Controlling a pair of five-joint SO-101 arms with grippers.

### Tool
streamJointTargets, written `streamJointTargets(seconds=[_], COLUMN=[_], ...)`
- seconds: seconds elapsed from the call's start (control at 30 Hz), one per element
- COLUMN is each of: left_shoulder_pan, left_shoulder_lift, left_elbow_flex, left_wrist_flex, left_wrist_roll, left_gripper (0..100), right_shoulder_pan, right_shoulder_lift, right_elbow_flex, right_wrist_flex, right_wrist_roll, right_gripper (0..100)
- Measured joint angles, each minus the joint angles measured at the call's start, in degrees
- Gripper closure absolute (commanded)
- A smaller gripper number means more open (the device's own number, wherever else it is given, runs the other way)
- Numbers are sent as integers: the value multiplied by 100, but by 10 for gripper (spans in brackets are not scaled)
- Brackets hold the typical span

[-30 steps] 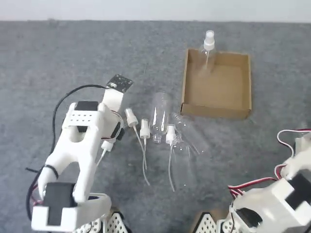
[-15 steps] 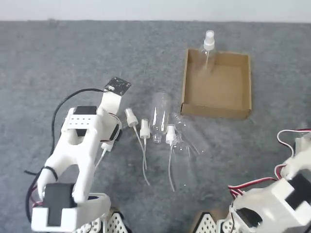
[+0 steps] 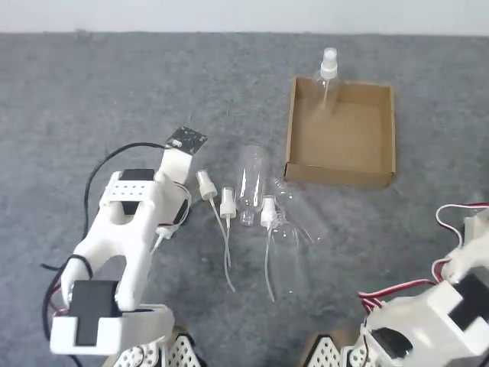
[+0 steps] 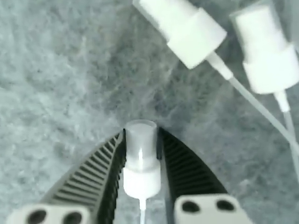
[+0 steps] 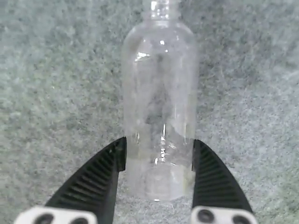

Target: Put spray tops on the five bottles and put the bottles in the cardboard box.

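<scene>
The left arm's fingers are closed on a held spray top. They pinch it from both sides, and its thin tube points back toward the wrist, over the grey counter. One loose spray top and a second loose spray top lie near it on the counter.

The right arm's fingers grip a clear bottle near its base, one pressed to each side. Its uncapped neck points away from the wrist.

From above, the left arm sits beside the loose tops. An open bottle lies between them and the cardboard box. A capped bottle stands upright in the box's far corner.
</scene>
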Motion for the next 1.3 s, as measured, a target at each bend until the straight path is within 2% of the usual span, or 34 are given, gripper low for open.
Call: streamJointTargets(seconds=[0.4, 0.6, 0.73, 0.9, 1.1, 1.3], left_shoulder_pan=[-18, 0, 9, 0, 220, 554], left_shoulder_lift=[-9, -9, -114, -1169, -2716, -3525], left_elbow_flex=[334, 334, 202, -132, -132, 229], left_wrist_flex=[-325, -316, -70, 519, 774, 545], left_wrist_roll=[0, 0, 114, 466, 1134, 1793], left_gripper=[875, 977, 987, 987, 987, 987], right_shoulder_pan=[0, 0, 0, -26, -360, -492], right_shoulder_lift=[0, 0, 0, 0, 0, 158], right_elbow_flex=[0, 0, 0, 0, 0, 132], right_wrist_flex=[0, 0, 0, 0, 9, 9], right_wrist_roll=[0, 0, 0, 0, 0, -18], right_gripper=[854, 854, 858, 858, 851, 731])
